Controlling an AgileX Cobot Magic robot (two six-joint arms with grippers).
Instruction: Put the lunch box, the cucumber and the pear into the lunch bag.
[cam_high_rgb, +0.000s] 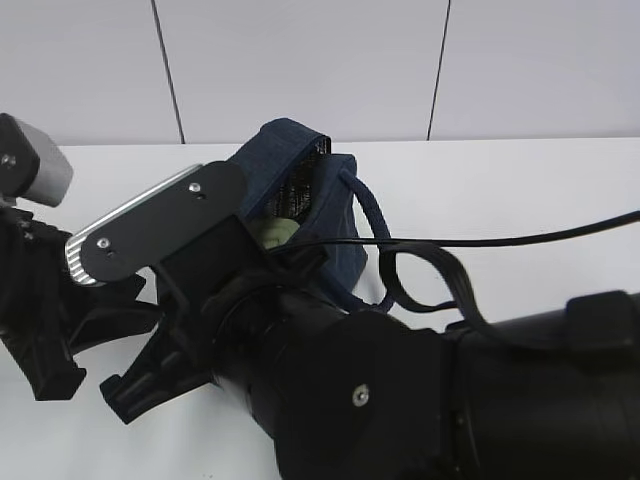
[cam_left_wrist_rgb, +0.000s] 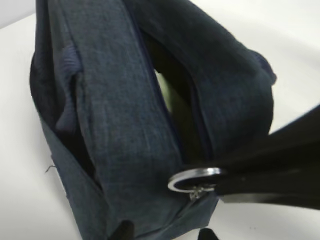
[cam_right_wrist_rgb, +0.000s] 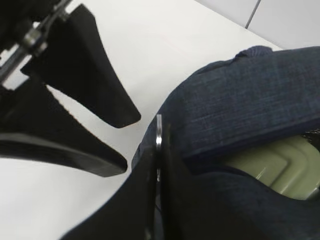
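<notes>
My right gripper (cam_right_wrist_rgb: 159, 150), low centre of its wrist view, is pinching the zip ring (cam_right_wrist_rgb: 158, 131), jaws pressed together on it. The ring may be slipping free if I'm tugging slantwise, or the bag (cam_right_wrist_rgb: 250, 95) dragging. My left gripper (cam_right_wrist_rgb: 107, 145) is hanging spread just beside, empty. Beyond, at right, the box (cam_right_wrist_rgb: 280, 165) is sitting inside the bag.

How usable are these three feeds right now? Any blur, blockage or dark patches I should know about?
Exterior view: the right arm fills the foreground, hiding most of the lunch bag. Left wrist view: bag fabric sharp, interior dark; the zip ring catches a bright glint. Right wrist view: the left tool is close and soft-edged; the lunch box lid is clearly lit inside the bag.
</notes>
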